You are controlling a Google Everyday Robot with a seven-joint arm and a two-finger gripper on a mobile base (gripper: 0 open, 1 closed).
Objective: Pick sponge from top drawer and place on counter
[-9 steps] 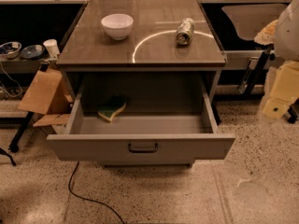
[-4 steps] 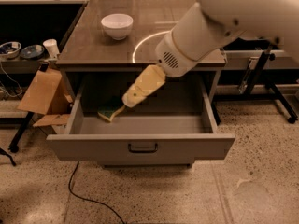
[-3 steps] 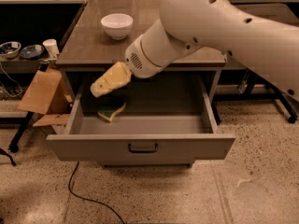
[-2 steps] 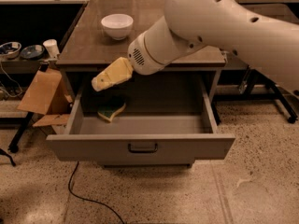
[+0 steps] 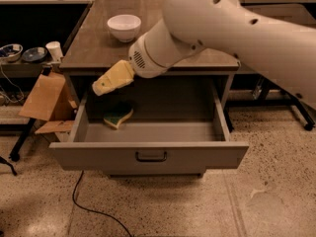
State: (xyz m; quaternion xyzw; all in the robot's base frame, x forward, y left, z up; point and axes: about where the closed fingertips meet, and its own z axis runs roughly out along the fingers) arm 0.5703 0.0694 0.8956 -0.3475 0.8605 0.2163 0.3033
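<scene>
While jaws hover above drawer (image 5: 197,154), one sponge (image 5: 118,116)

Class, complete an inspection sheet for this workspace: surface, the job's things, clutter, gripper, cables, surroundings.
Surface: counter, glossy grey-brown.
Job's things: sponge lies inside the open top drawer, left of centre, green side up.
Clutter: white bowl on the counter.
Gripper: gripper hovers over the drawer's left end, above the sponge, not touching it.
Cables: black cable on the floor.
Surroundings: cardboard leaning left of the cabinet; side shelf holding dishes.
</scene>
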